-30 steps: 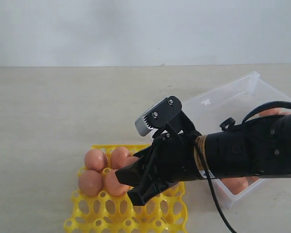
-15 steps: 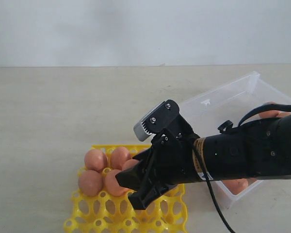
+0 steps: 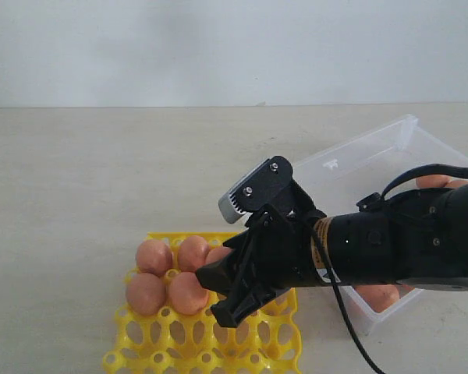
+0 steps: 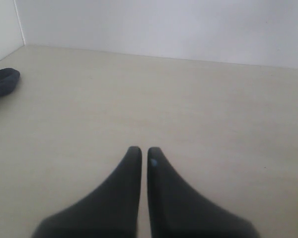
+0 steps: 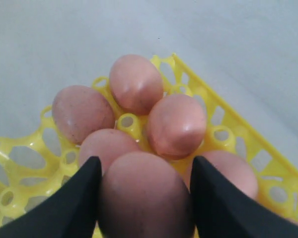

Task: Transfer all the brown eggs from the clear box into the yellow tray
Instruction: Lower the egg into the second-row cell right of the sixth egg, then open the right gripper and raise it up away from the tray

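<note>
My right gripper (image 5: 145,162) is shut on a brown egg (image 5: 143,198), one black finger against each side. It hangs low over the yellow tray (image 5: 238,130), just to the right of several brown eggs (image 5: 176,125) that sit in sockets at one corner. In the exterior view the right gripper (image 3: 221,294) covers the tray's right half (image 3: 165,343), with the seated eggs (image 3: 154,255) to its left. The clear box (image 3: 378,152) lies behind the arm on the right, and a few eggs (image 3: 379,296) show in it. My left gripper (image 4: 144,151) is shut and empty over bare table.
The black right arm (image 3: 405,241) and its cable (image 3: 345,319) stretch across the clear box and the tray's right side. A dark object (image 4: 2,82) lies on the table at the edge of the left wrist view. A pale wall stands behind the table.
The right gripper, still holding its egg, has shifted slightly to the right over the tray. More of the front seated egg now shows. The left gripper is not seen earlier.
</note>
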Robot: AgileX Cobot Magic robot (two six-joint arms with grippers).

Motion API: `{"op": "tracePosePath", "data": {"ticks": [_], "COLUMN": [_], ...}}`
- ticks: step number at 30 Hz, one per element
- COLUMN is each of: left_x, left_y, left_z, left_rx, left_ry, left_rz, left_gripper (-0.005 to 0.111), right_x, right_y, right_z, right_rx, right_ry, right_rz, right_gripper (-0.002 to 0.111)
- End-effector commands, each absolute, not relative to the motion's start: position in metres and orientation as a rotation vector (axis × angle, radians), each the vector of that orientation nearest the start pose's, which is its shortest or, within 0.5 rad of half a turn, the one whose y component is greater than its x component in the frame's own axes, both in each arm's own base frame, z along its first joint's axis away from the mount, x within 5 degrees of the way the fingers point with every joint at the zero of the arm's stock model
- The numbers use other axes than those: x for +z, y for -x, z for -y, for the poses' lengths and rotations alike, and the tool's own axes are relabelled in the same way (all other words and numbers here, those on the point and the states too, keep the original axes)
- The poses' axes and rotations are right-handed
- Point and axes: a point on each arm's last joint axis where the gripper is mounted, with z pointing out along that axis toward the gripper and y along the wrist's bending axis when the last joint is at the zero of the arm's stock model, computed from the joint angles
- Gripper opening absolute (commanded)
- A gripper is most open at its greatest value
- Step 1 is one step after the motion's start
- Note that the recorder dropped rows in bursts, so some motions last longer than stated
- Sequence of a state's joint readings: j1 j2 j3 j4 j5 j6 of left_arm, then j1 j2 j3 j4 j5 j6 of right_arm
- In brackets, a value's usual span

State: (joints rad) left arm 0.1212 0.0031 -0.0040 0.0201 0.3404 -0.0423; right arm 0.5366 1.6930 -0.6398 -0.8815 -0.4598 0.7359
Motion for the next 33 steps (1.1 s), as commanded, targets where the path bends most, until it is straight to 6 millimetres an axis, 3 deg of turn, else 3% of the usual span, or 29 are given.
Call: {"op": "tracePosePath", "data": {"ticks": [1,15,25,33], "left_x": [0.1829,0.1829,0.1829,0.1829], "left_y": [-0.0532,-0.0532,-0.0532,-0.0532], "left_z": [-0.0068,-0.0068,-0.0068,-0.0068], "left_rx": [0.074,0.074,0.074,0.074], "left_ry": [0.127,0.127,0.127,0.127], "left_rz": [-1.815,-1.815,-1.815,-1.815], "left_gripper": [0.004,0.004,0.004,0.004], "right_x": [0.143,0.1407,0.1403,0.1403], "right_y": [-0.2431,-0.243,-0.243,-0.243], "right_z": [-0.1823,-0.186,-0.1857,-0.1857], "right_rx": [0.64,0.698,0.681,0.681], "right_ry": [0.891,0.88,0.903,0.903], "right_rz": [-2.099,-2.079,-2.07,-2.07], "right_gripper": [0.0,0.001,0.036,0.041]}}
